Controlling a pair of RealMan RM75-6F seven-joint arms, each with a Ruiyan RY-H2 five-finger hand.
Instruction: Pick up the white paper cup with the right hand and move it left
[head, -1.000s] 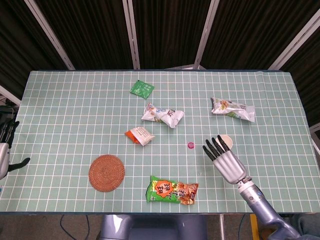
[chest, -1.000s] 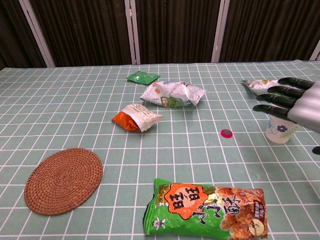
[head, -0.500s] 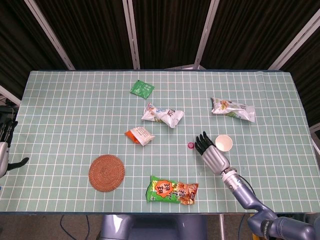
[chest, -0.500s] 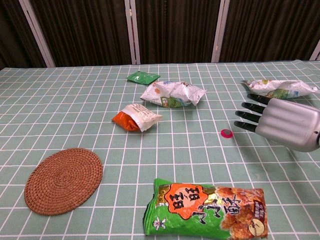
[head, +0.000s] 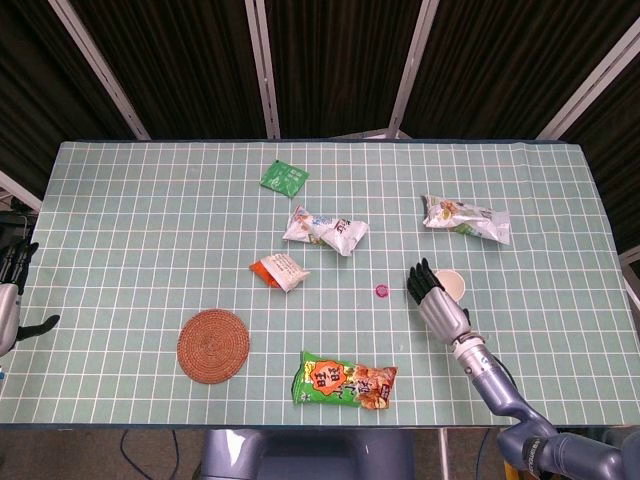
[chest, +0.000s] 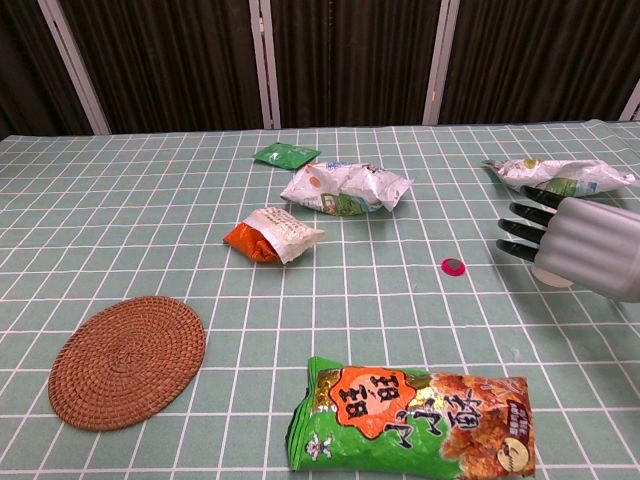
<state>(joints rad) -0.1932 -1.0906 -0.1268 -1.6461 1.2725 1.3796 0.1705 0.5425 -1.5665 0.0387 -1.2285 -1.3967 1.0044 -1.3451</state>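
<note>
The white paper cup (head: 455, 285) stands upright on the right part of the green checked table (head: 150, 230). My right hand (head: 436, 300) lies close against the cup's left side, with dark fingers (head: 420, 276) stretched out and apart, holding nothing. I cannot tell whether it touches the cup. In the chest view the right hand (chest: 578, 246) fills the right edge and hides nearly all of the cup. My left hand (head: 12, 290) hangs at the table's far left edge, fingers apart and empty.
A small pink cap (head: 381, 291) lies just left of the right hand. Around it are a green snack bag (head: 345, 381), a white-and-green bag (head: 466, 218), a white snack bag (head: 325, 229), an orange-and-white packet (head: 279, 271), a green sachet (head: 284, 178) and a woven coaster (head: 213, 345).
The right hand came down from over the cup to its left side, then shifted right, up against the cup. The cup and the left hand have not moved.
</note>
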